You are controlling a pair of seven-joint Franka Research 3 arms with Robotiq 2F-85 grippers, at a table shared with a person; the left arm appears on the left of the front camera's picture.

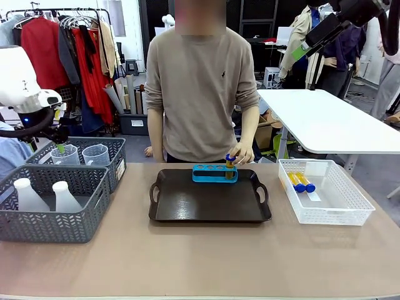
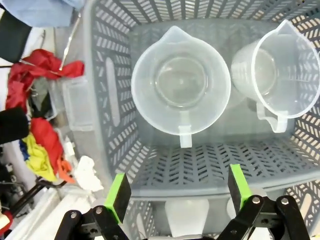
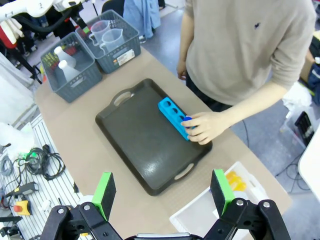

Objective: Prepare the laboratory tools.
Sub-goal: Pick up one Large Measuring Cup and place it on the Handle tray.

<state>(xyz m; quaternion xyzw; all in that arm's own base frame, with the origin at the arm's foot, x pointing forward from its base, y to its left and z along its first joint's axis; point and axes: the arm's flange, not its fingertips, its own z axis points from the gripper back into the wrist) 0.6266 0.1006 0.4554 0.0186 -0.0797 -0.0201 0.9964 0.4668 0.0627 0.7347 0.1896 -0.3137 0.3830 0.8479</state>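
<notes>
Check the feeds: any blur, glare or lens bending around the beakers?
Left wrist view: centre beaker and right beaker sharp, no glare; grey basket walls splay from the wide lens. Front view: even light, faint sheen on the tray. Right wrist view: sharp throughout.

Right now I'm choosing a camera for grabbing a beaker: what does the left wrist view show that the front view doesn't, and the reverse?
Left wrist view: straight down into the two beakers, both empty, the robot's open left hand over the grey basket's edge. Front view: the black tray, the blue rack on it, the person's hand at a tube in the rack, two tubes in the white basket. Shared: the beakers standing in the grey basket.
</notes>
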